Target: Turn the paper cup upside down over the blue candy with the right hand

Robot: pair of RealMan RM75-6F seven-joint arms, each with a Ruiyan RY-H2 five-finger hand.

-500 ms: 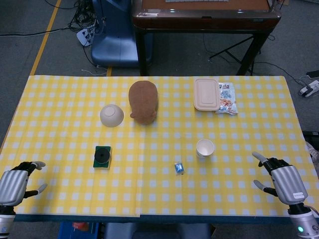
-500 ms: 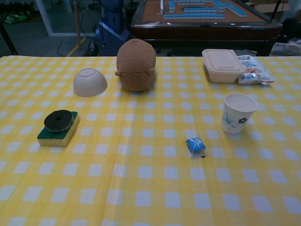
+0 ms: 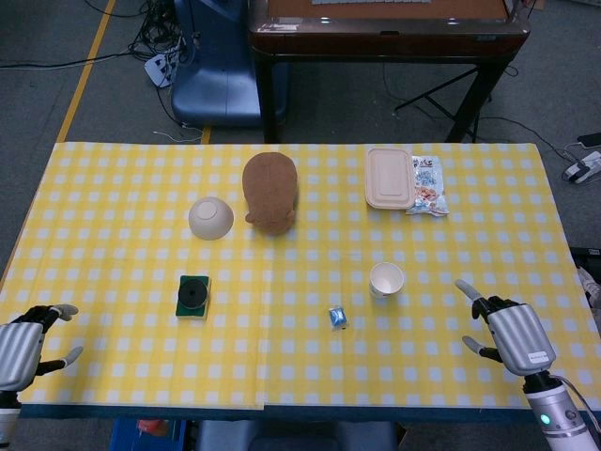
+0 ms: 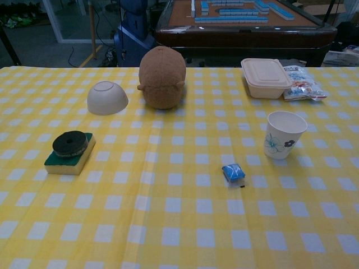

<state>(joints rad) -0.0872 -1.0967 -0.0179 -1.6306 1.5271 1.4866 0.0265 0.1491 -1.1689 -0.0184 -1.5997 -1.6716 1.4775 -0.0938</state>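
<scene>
A white paper cup [image 3: 386, 280] [image 4: 284, 134] with a blue flower print stands upright, mouth up, right of the table's middle. The blue candy [image 3: 338, 318] [image 4: 233, 172] lies on the cloth a short way to its front left, apart from it. My right hand [image 3: 508, 334] hovers near the front right edge, to the right of the cup, fingers apart and empty. My left hand [image 3: 21, 349] sits at the front left corner, fingers apart, holding nothing. Neither hand shows in the chest view.
An upturned white bowl [image 3: 210, 218], a brown plush toy [image 3: 270, 192], a beige lidded box [image 3: 389, 178] and a snack packet [image 3: 427, 185] line the far half. A green sponge with a black disc [image 3: 193, 296] lies front left. Yellow checked cloth [image 3: 282, 366] covers the table.
My right hand has moved a little left and forward toward the cup. My left hand has slid slightly down and left toward the corner.
</scene>
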